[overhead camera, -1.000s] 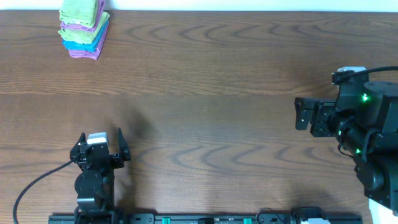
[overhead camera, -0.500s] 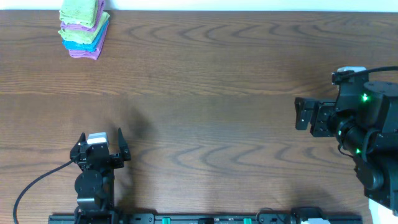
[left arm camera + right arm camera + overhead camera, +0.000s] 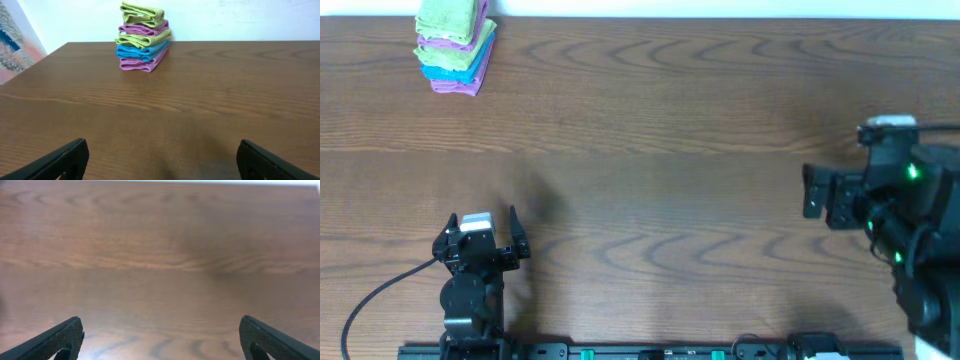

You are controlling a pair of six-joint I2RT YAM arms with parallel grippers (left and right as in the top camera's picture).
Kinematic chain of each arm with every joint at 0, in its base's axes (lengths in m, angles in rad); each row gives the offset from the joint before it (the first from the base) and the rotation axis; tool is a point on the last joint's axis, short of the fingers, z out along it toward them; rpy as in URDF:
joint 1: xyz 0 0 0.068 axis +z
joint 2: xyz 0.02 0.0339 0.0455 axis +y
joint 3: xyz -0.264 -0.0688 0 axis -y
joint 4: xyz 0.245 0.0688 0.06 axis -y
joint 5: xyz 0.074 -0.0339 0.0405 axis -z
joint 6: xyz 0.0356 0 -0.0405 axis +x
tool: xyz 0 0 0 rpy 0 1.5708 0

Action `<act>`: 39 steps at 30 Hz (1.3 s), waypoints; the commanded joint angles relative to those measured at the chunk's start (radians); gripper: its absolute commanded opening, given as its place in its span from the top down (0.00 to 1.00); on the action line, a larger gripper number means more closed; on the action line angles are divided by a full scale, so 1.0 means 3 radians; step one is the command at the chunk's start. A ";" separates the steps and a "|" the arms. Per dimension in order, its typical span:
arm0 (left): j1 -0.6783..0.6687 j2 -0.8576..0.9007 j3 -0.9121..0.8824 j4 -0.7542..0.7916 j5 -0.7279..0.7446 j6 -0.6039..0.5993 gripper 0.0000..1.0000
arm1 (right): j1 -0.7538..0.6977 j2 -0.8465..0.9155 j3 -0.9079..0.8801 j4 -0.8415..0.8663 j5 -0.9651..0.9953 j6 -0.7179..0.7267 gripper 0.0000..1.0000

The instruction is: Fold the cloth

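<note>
A lime-green cloth (image 3: 451, 15) lies folded on top of a stack of folded cloths at the table's far left corner. It also shows in the left wrist view (image 3: 143, 14), far ahead of the fingers. I see no white tag on it. A second green layer lies lower in the stack. No cloth lies spread on the table. My left gripper (image 3: 483, 216) is open and empty near the front left edge, and its fingers frame bare wood (image 3: 160, 161). My right gripper (image 3: 809, 192) is open and empty at the right side, over bare wood (image 3: 160, 337).
The stack also holds purple cloths (image 3: 456, 85) and a blue cloth (image 3: 455, 68), also seen in the left wrist view (image 3: 135, 51). The wooden table (image 3: 660, 130) ends at a white wall at the back. A black cable (image 3: 375, 295) runs from the left arm.
The right arm has shifted slightly to the right, with its gripper still open. The left arm and the stack have not moved.
</note>
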 commanded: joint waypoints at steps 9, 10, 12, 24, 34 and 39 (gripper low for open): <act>0.0027 0.0008 -0.0098 -0.0036 -0.0034 -0.0037 0.05 | -0.0057 -0.1306 -0.1663 0.0818 0.0092 -0.0462 0.01; 0.0025 0.0008 -0.0098 -0.0034 -0.0034 -0.0037 0.05 | -0.0057 -0.1443 -0.1867 0.0888 0.0090 -0.0460 0.01; 0.0027 0.0008 -0.0098 -0.0034 -0.0033 -0.0037 0.05 | -0.0057 -0.1704 -0.2216 0.0979 0.0090 -0.0460 0.01; 0.0027 0.0008 -0.0098 -0.0036 -0.0033 -0.0037 0.05 | -0.0056 -0.2792 -0.3370 0.1189 0.0064 -0.0448 0.01; 0.0025 0.0008 -0.0098 -0.0034 -0.0033 -0.0036 0.05 | -0.0051 -0.3089 -0.3755 0.1198 -0.0010 -0.0448 0.01; 0.0025 0.0008 -0.0098 -0.0034 -0.0033 -0.0037 0.05 | -0.0051 -0.3089 -0.3904 0.1200 -0.0010 -0.0448 0.01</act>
